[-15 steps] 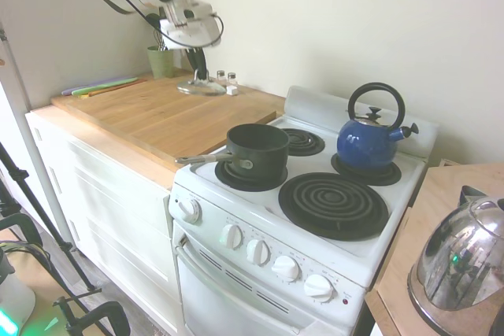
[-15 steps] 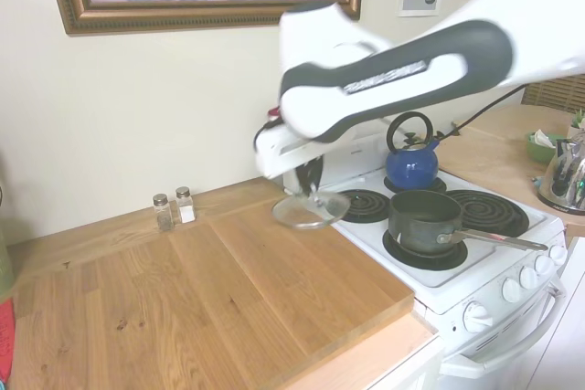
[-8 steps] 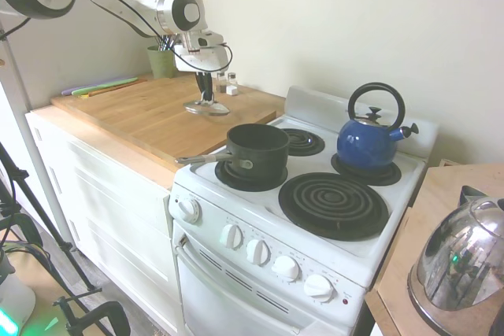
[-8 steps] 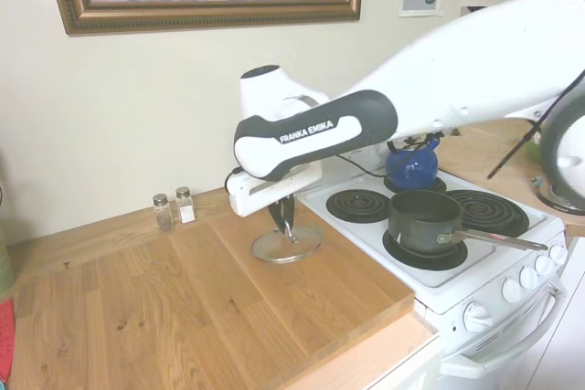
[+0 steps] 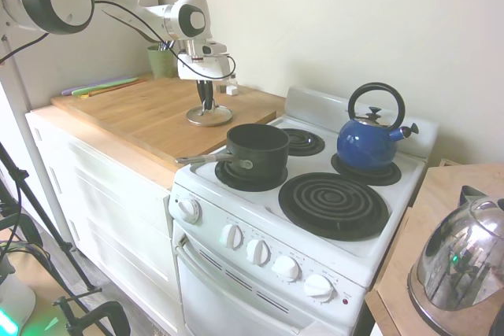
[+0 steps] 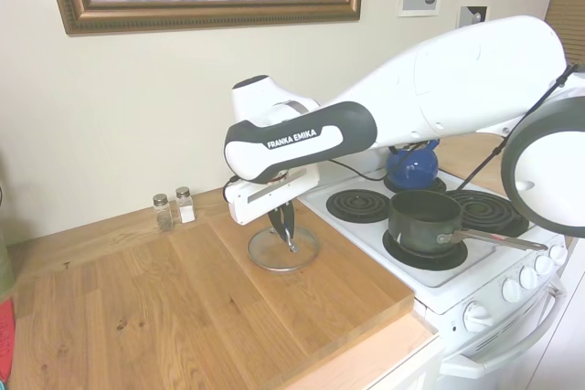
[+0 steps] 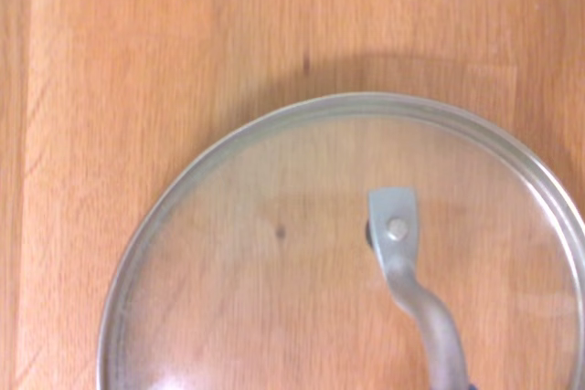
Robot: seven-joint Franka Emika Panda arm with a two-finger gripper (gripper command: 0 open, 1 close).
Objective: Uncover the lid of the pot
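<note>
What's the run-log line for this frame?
phase: placing | lid: flat on wooden counter, off pot | pot: open, on stove burner | gripper: at lid handle, grip unclear

Glass lid (image 6: 283,249) flat on wooden counter — dark pot (image 5: 257,151) uncovered on burner.

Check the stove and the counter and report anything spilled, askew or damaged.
Nothing stands out. The lid lies flat on the wooden counter under the pincer, the pot sits open on its burner, and the blue kettle stands upright.
</note>
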